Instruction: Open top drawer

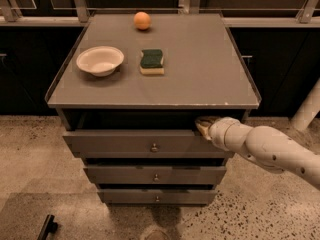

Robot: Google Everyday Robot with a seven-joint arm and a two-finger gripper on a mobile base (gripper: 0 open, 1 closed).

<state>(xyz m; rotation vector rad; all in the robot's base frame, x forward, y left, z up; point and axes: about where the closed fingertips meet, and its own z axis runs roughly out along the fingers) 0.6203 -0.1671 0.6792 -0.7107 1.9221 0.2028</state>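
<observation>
The top drawer (125, 143) is the widest of three grey-brown drawers, with a small round knob (154, 147) at the centre of its front. It stands pulled out a little, with a dark gap above its front under the cabinet top. My gripper (202, 125) sits at the upper right edge of the drawer front, reaching into that gap. The white arm (270, 149) comes in from the right.
On the cabinet top (200, 79) lie a white bowl (100, 60), a green-and-yellow sponge (151, 61) and an orange (142, 20). Two narrower drawers (125, 175) sit below. A white post (306, 109) stands at the right. The floor is speckled.
</observation>
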